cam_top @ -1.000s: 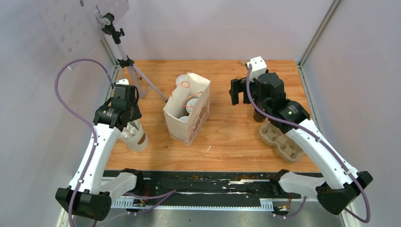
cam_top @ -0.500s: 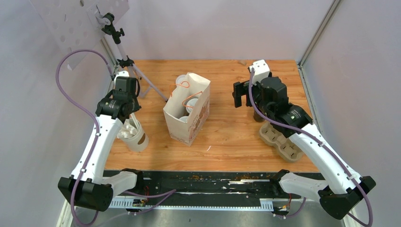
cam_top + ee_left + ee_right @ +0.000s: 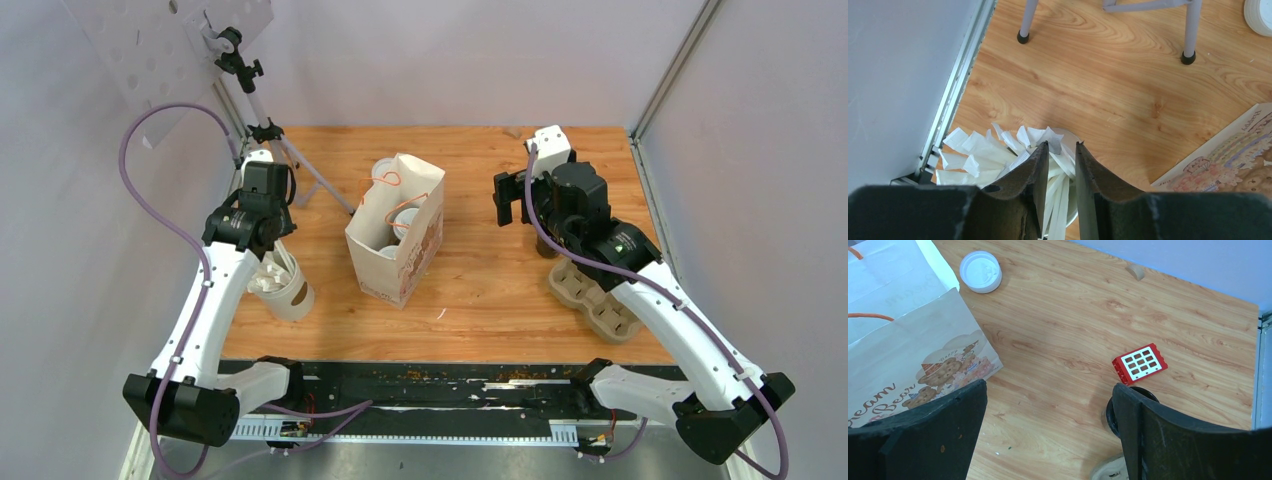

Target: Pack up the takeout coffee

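A white round sip lid (image 3: 406, 218) of the takeout coffee shows inside the open paper bag (image 3: 395, 255); the cup's sides are hidden by the bag walls. My left gripper (image 3: 1063, 145) hangs over a lidless pale cup (image 3: 290, 295) stuffed with white paper packets (image 3: 978, 150). Its jaws stand a narrow gap apart with several strips running through the gap, and a grip on them does not show. My right gripper (image 3: 1050, 387) hovers wide open over bare wood to the right of the bag (image 3: 908, 355), with nothing between its fingers.
A loose white lid (image 3: 980, 271) lies behind the bag. A cardboard cup carrier (image 3: 595, 295) and a dark round container (image 3: 1109, 415) sit under the right arm, a red block (image 3: 1140, 362) beside them. Tripod legs (image 3: 1025, 20) stand at the back left.
My left wrist has shifted a little toward the far side above the pale cup. The right gripper has drifted slightly right, away from the bag. The bag and cups have not moved.
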Robot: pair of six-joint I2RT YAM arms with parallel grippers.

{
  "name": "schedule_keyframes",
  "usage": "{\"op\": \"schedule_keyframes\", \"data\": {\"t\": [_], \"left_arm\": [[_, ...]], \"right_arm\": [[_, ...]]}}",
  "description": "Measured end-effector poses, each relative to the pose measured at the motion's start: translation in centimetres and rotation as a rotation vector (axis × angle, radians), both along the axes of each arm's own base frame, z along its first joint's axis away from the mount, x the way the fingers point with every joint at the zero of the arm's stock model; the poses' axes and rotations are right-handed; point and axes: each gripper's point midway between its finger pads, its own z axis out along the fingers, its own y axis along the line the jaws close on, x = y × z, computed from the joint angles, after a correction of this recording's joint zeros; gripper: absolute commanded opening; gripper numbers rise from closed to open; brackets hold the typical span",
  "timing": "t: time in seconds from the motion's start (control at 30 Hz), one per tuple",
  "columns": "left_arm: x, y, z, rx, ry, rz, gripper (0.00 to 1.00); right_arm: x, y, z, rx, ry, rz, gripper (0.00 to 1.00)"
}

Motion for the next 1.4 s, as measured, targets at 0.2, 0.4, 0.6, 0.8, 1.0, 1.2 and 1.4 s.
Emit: {"op": "schedule_keyframes", "data": {"t": [0.2, 0.4, 0.6, 0.8, 1.0, 1.2, 1.4], "left_arm": [[0.0, 0.0, 0.0, 0.006, 0.002, -0.007, 0.3], [0.4, 0.0, 0.1, 0.008, -0.011, -0.014, 0.33], [0.5, 0.0, -0.3, 0.014, -0.004, -0.018, 0.23], [0.7, -0.2, -0.4, 0.012, 0.001, -0.036, 0.09], [0.7, -1.0, 0.2, -0.007, 0.007, -0.093, 0.0], [1.1, -1.8, 4.1, -0.035, -0.066, -0.135, 0.0], [0.1, -2.1, 7.4, -0.057, -0.11, -0.158, 0.0]], "right_arm": [[0.0, 0.0, 0.0, -0.006, -0.002, 0.002, 0.96], [0.0, 0.0, 0.0, -0.009, -0.003, 0.003, 0.96], [0.0, 0.0, 0.0, -0.009, -0.004, 0.003, 0.96], [0.0, -0.1, 0.0, -0.015, -0.006, 0.005, 0.96], [0.0, -0.1, 0.0, -0.015, -0.007, 0.005, 0.96], [0.1, 0.0, 0.2, -0.011, -0.013, 0.005, 0.96], [0.1, 0.0, 0.1, -0.012, -0.012, 0.006, 0.96]]}}
